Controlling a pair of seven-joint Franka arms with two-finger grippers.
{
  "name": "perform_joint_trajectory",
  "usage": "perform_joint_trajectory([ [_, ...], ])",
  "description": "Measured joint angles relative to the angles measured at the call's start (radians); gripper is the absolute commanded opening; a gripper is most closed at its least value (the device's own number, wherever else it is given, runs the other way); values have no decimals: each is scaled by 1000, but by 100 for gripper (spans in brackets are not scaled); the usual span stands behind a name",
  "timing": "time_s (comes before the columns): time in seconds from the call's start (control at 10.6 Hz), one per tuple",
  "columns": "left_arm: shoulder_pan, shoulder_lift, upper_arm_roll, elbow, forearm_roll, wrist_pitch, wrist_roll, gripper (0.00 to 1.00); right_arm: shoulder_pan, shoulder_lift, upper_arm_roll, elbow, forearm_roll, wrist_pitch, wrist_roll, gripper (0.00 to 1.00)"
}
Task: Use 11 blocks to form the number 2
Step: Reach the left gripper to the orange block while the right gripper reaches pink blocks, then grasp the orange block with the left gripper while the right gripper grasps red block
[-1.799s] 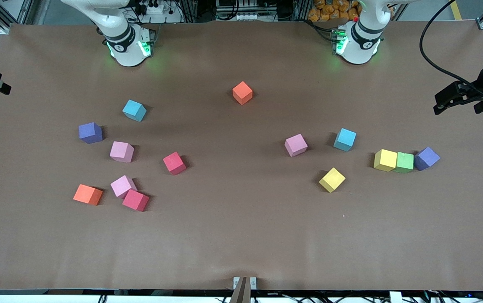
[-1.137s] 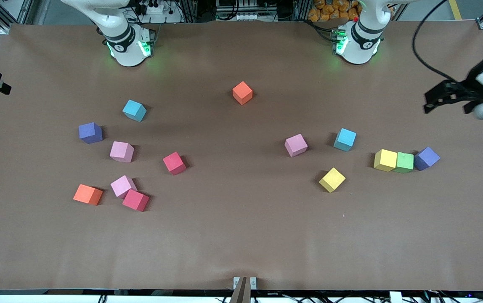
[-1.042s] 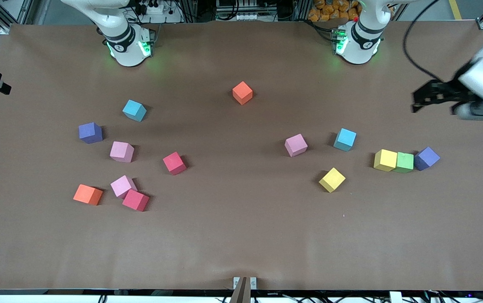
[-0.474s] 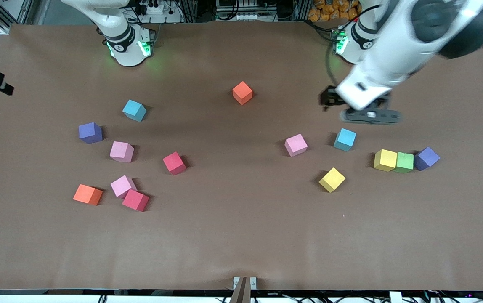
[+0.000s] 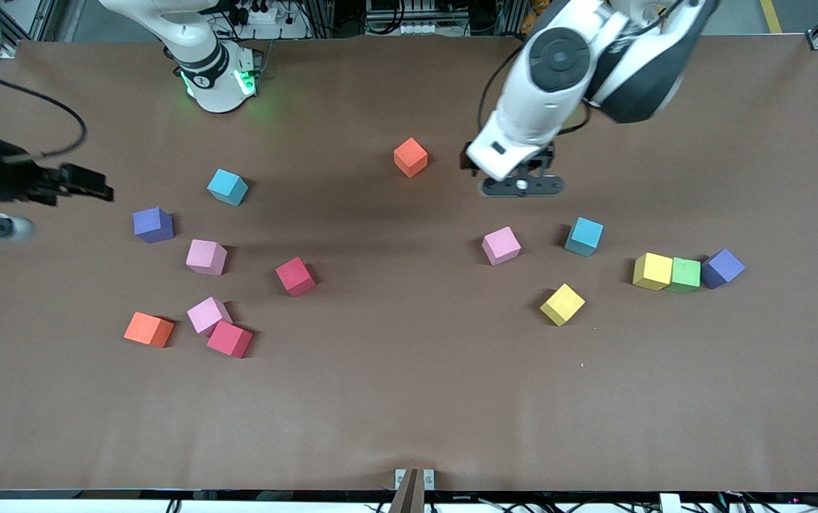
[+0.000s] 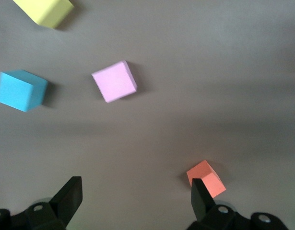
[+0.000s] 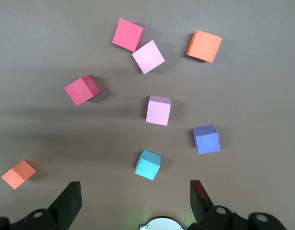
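Blocks lie scattered and apart on the brown tabletop point(image 5: 409, 399), with no digit formed. The left pincer point(image 5: 521, 185) hangs with its fingers spread wide and empty over bare tabletop, between the orange block point(image 5: 410, 157) near the bases and the pink block point(image 5: 501, 245); in the left wrist view that orange block point(image 6: 206, 178) shows just by one fingertip, not touching it. The left arm reaches down from its base at about one o'clock, its wrist bent toward the tabletop.

From the left pincer, at five o'clock sits a blue block point(image 5: 584, 236), and lower a yellow block point(image 5: 562, 304). Toward the left arm's end, a second yellow block point(image 5: 652, 271), a green cube point(image 5: 685, 275) and a purple block point(image 5: 722, 268) touch in a row.

The right pincer point(image 5: 85, 189) is also spread and empty, over the tabletop's edge at the right arm's end, its arm coming in from nine o'clock. Near it lie a purple point(image 5: 153, 224), a blue point(image 5: 227, 187), two pink point(image 5: 206, 256) point(image 5: 208, 315), two red point(image 5: 295, 276) point(image 5: 229, 338) and an orange block point(image 5: 148, 330); the lower pink and red touch.
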Motion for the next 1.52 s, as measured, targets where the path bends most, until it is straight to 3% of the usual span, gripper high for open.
perform_joint_trajectory([
  [0.28, -92, 39, -12, -84, 0, 95, -148, 100, 12, 63, 1, -17, 0, 25, -4, 100],
  [0.47, -145, 82, -19, -99, -26, 123, -246, 100, 37, 144, 3, -23, 0, 146, -63, 100],
  [0.76, -191, 125, -20, -178, -80, 297, -322, 100, 99, 232, 5, -25, 0, 283, -164, 100],
  [0.95, -243, 158, -22, -224, -81, 396, -419, 100, 124, 292, 5, -28, 0, 390, -332, 100],
  [1.52, -306, 267, -35, -229, -81, 520, -591, 100, 130, 460, 5, -28, 0, 678, -802, 100],
])
